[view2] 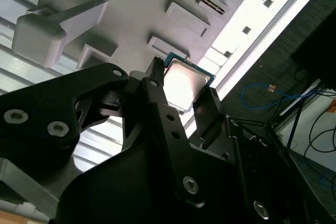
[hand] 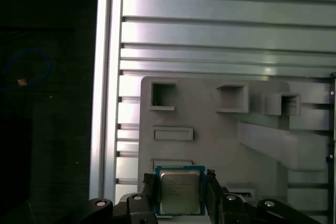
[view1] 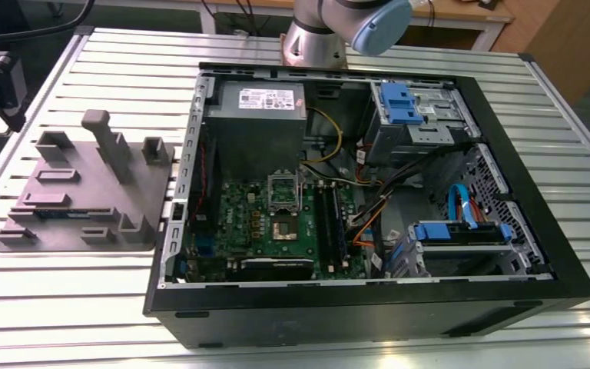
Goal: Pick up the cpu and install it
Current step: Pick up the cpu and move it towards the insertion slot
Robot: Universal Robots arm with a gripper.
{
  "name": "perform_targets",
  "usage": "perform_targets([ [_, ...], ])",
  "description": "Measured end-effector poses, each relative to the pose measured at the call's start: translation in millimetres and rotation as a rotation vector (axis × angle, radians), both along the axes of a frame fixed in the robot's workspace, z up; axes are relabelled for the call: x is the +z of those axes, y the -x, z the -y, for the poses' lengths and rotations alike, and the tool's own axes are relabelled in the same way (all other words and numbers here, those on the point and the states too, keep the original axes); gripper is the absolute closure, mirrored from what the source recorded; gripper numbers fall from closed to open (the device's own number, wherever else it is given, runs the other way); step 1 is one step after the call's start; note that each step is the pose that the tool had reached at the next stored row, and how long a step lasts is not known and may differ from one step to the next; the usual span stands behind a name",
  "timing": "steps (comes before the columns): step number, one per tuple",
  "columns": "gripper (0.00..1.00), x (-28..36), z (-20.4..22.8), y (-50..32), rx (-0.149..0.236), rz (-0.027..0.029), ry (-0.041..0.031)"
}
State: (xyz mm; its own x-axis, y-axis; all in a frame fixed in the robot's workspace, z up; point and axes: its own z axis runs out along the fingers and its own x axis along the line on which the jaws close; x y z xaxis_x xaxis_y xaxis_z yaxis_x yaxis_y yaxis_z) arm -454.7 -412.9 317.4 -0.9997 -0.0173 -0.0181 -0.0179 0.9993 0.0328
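Note:
The cpu (hand: 180,191), a flat square chip with a shiny metal top and a green rim, sits between the two black fingers of my gripper (hand: 180,192). The fingers press against its opposite edges. In the second wrist view the cpu (view2: 184,84) glints in the gripper (view2: 184,92), held well above the grey moulded tray (view2: 131,3). The exterior view shows that tray (view1: 80,207) on the table at the exterior view's left, and the open computer case with the motherboard socket (view1: 283,206) in its middle.
The arm's base (view1: 316,38) stands behind the case. Inside the case are a grey power-supply box (view1: 259,104), blue drive brackets (view1: 402,100), cables and memory slots (view1: 331,219). The slatted metal table (hand: 226,35) ends in a rail (hand: 105,77) beside the tray.

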Motion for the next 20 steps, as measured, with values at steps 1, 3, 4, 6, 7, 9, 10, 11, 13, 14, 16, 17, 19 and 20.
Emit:
perform_targets([
  [1,0.53,1.2,0.0,0.0,0.0,0.0,0.0],
  [3,0.53,4.0,0.0,0.0,0.0,0.0,0.0],
  [4,0.53,5.4,0.0,0.0,0.0,0.0001,0.0001],
  [6,0.53,8.6,0.0,0.0,0.0,0.0,0.0002],
  [7,0.53,9.9,0.0,-0.1,0.0,0.0,0.0002],
  [9,0.53,12.6,-0.1,0.0,0.0,0.0001,0.0002],
  [10,0.53,14.0,-0.1,0.0,0.0,0.0,0.0003],
  [11,0.53,15.3,-0.1,0.0,0.0,0.0,0.0002],
  [13,0.53,22.2,-0.1,0.0,0.0,0.0,0.0002],
  [14,0.53,23.4,-0.1,0.0,0.0,0.0,0.0002],
  [16,0.53,26.1,-0.1,0.0,0.0,0.0,0.0002],
  [17,0.53,27.5,-0.2,0.0,0.0,0.0,0.0002],
  [19,0.53,30.6,-0.2,0.0,0.0,0.0,0.0002],
  [20,0.53,32.7,-0.2,0.0,0.0,0.0001,0.0004],
])
